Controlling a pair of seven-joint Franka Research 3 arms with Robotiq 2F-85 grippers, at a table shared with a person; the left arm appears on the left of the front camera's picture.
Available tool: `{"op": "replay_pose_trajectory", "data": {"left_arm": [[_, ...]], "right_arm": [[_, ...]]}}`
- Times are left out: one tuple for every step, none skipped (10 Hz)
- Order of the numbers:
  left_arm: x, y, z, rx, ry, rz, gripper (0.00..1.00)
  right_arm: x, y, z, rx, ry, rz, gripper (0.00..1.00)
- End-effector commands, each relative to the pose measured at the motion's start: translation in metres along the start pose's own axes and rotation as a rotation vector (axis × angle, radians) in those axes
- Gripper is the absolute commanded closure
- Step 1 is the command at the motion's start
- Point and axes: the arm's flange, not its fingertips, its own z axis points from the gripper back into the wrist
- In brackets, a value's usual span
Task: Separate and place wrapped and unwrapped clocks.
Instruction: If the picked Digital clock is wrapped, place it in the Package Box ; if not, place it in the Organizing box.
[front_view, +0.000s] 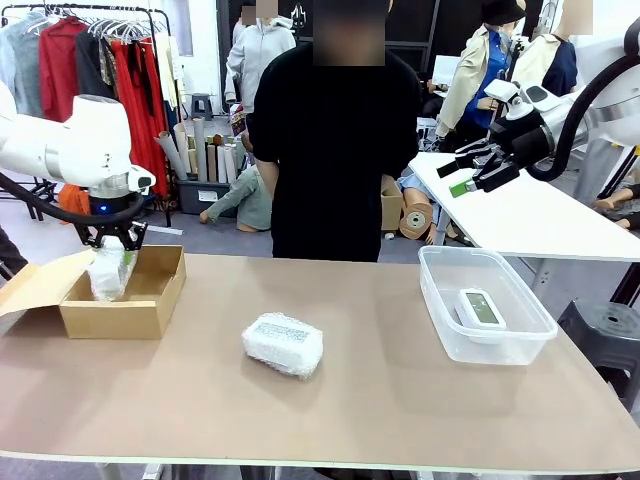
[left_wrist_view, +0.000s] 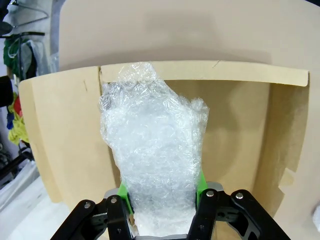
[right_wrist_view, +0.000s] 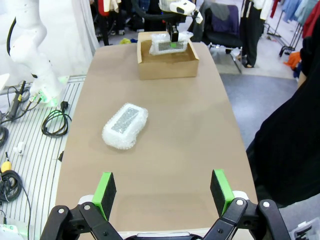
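bench: you're looking at plain tan
box: brown cardboard
wrapped clock mid-bench: white bubble wrap, grey showing through
wrapped clock at box: same white bubbled wrap
bare clock: white, grey-green screen
tub: clear
your right fingers: black, green pads

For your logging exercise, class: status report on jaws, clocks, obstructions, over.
Left gripper: jaws shut on wrapped clock over cardboard box. Right gripper: jaws open, raised. Second wrapped clock on table; bare clock in clear tub. Person at far side, not obstructing.
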Motion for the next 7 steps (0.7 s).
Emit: {"op": "replay_pose_trajectory", "data": {"left_arm": [[0.004,0.006,0.002,0.086,0.039,0.025,1.0],[0.005,0.006,-0.003,0.109,0.056,0.01,1.0],[0.006,0.005,-0.008,0.121,0.058,0.001,1.0],[0.006,0.005,-0.012,0.119,0.067,-0.013,1.0],[0.005,0.002,-0.017,0.112,0.069,-0.023,1.0],[0.006,0.0,-0.021,0.11,0.077,-0.032,1.0],[0.007,-0.003,-0.024,0.103,0.072,-0.045,1.0]], "right_arm": [[0.001,0.001,0.001,-0.002,0.0,0.008,0.0],[0.001,0.001,0.001,-0.002,0.0,0.008,0.0],[0.001,0.001,0.001,-0.002,0.0,0.008,0.0],[0.001,0.001,0.001,-0.002,0.0,0.008,0.0],[0.001,0.001,0.001,-0.002,0.0,0.008,0.0],[0.001,0.001,0.001,-0.002,0.0,0.008,0.0],[0.001,0.001,0.001,-0.002,0.0,0.008,0.0]]}}
